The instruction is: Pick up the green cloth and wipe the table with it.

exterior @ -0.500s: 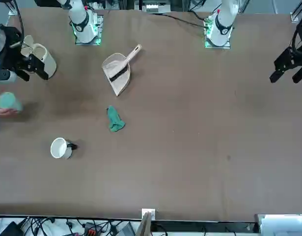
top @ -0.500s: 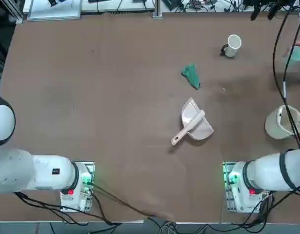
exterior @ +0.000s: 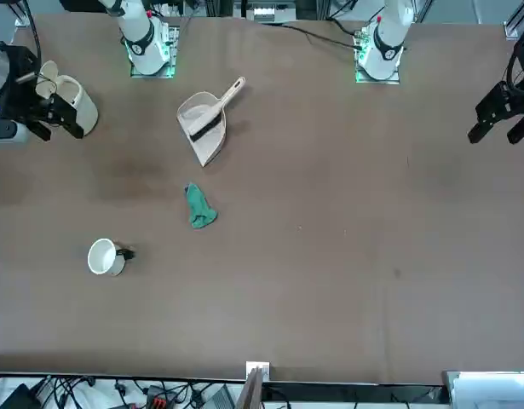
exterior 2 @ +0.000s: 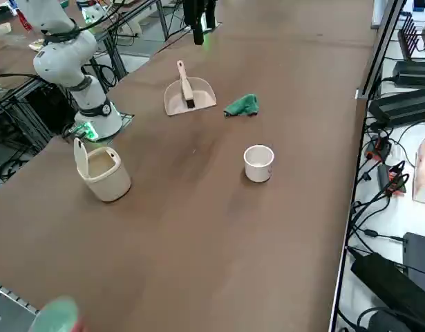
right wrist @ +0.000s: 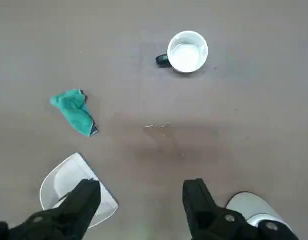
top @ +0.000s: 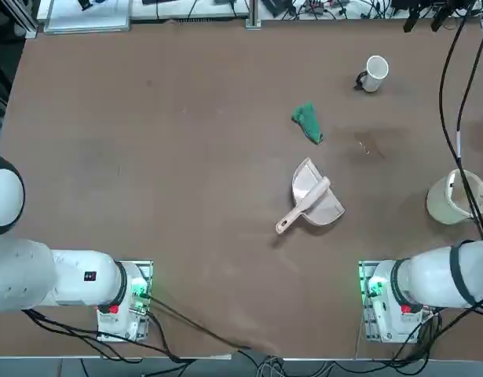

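We've got the table (top: 147,141) spread wide; the dustpan (top: 313,201) is our landmark; our right gripper (right wrist: 141,192) hangs high, well off to its side, fingers parted and empty; the green cloth (top: 307,122) lies just beyond the dustpan, untouched; we're at the approach, so next we descend over that cloth.

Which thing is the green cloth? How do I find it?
Look at the big brown table. Near its middle, between the beige dustpan and the white mug, lies the green cloth. It is the only soft, crumpled, dark-green thing there.
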Controlling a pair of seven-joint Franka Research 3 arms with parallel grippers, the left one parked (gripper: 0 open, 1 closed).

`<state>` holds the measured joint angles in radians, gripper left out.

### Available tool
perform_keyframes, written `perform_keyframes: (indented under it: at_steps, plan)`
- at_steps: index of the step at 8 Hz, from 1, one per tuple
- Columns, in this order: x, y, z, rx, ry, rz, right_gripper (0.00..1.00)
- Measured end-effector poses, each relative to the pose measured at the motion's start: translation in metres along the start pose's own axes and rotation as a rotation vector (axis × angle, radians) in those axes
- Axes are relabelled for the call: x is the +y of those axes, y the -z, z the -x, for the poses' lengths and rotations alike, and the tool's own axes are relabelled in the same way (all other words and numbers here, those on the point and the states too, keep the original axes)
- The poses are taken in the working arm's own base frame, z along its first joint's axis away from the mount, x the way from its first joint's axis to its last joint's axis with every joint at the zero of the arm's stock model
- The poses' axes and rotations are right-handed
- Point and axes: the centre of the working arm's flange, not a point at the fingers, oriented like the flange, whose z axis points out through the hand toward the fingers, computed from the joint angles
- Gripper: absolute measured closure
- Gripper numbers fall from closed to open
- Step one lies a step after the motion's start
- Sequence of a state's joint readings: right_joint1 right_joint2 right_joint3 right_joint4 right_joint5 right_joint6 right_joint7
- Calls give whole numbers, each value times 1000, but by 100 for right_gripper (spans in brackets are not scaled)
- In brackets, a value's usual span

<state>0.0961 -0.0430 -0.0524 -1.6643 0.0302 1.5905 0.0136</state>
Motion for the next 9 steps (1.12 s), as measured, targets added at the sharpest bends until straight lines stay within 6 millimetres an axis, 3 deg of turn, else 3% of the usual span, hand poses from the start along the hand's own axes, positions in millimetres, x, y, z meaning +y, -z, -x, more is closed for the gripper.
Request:
perform_keyframes:
  at_steps: [2,4,6,8,9]
  plan:
    - [-11,-7,-3,-12,-9,0,0]
    - [-53,-37,-15,-32,33,2,0]
    - [-119,-106,-36,-25,86,-4,0]
    - [-187,-197,-55,-19,114,2,0]
    - [-209,-239,-61,-27,133,10,0]
